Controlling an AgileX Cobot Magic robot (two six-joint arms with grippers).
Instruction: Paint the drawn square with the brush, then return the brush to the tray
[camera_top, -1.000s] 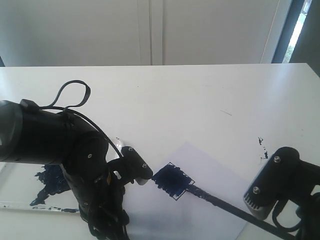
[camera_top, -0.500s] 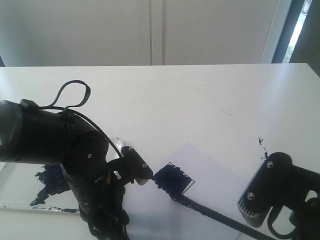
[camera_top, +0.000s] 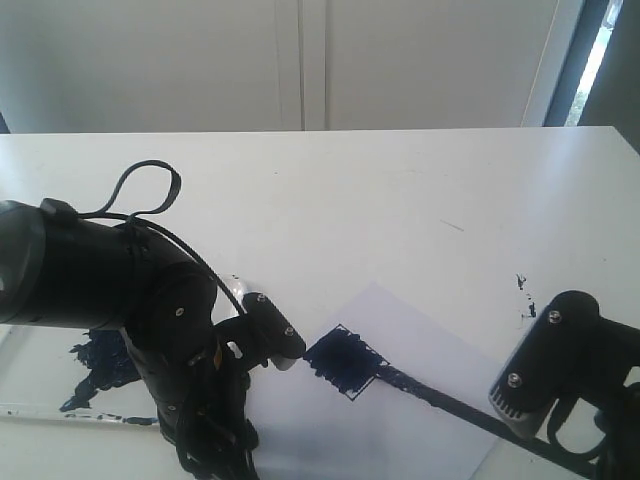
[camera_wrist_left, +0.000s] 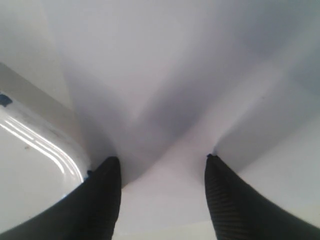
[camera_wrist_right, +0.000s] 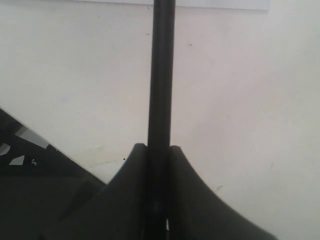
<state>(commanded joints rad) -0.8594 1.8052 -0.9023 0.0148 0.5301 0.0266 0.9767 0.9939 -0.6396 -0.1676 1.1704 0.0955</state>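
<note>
Brush (camera_top: 440, 400) lies slanted, tip on the dark-painted square (camera_top: 345, 362), rear handle clamped between the right fingers (camera_wrist_right: 200, 210). Light, stiff and thin, it likely twists easily; a firm rearward hold suits. Left fingers (camera_wrist_left: 100, 200) stand apart, empty, near the tray (camera_top: 40, 372).

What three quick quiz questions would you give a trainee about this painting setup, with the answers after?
1. True or false: the right gripper is shut on the brush.
2. Where is the brush's tip? A: lifted high in the air. B: at the drawn square. C: inside a cup.
3. Fill in: the left gripper has its jaws ___, with nothing between them.

Key: 1 true. 2 B. 3 open.
</note>
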